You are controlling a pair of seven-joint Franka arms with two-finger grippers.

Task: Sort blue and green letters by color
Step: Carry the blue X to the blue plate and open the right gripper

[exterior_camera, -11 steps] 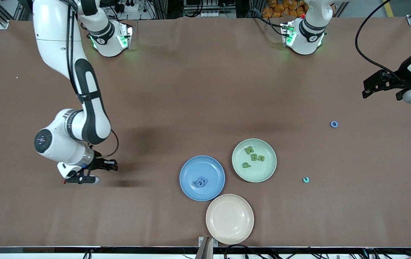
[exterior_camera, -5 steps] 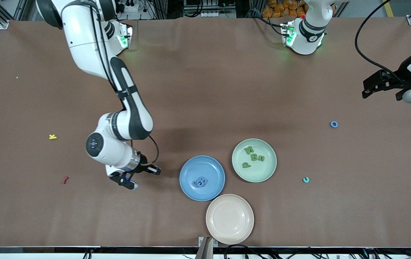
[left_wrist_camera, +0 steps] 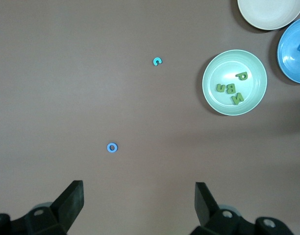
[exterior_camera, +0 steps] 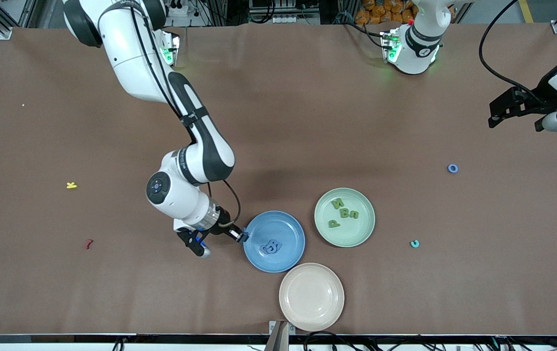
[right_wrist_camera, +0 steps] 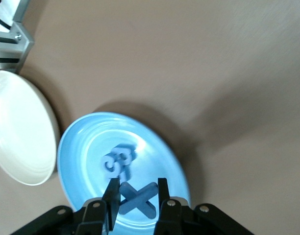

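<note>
Front view: right gripper (exterior_camera: 242, 237) hangs over the rim of the blue plate (exterior_camera: 288, 229) at the right arm's end, fingers clamped on a blue X. Blue letters (exterior_camera: 271, 246) lie piled in that plate; green letters (exterior_camera: 344, 213) lie in the green plate (exterior_camera: 363, 229) beside it, and a cream plate (exterior_camera: 311, 296) sits nearer the camera, touching the blue one. Loose on the brown table (exterior_camera: 278, 122): blue O (exterior_camera: 452, 168), teal C (exterior_camera: 414, 243), yellow letter (exterior_camera: 71, 185), red squiggle (exterior_camera: 88, 243). Left gripper (exterior_camera: 514, 105) waits high over the bare table at the left arm's end, fingers spread wide, empty. Left wrist view: fingers (left_wrist_camera: 71, 200) wide apart over bare table, O (left_wrist_camera: 112, 147), C (left_wrist_camera: 157, 61) and green plate (left_wrist_camera: 234, 82) well apart from them. Right wrist view: fingers (right_wrist_camera: 111, 198) pinch the X (right_wrist_camera: 137, 198) over the blue plate (right_wrist_camera: 91, 142), above the piled letters (right_wrist_camera: 116, 159). Since a second ago the right arm has swung from near the red squiggle across to the blue plate; the left gripper has barely shifted.
</note>
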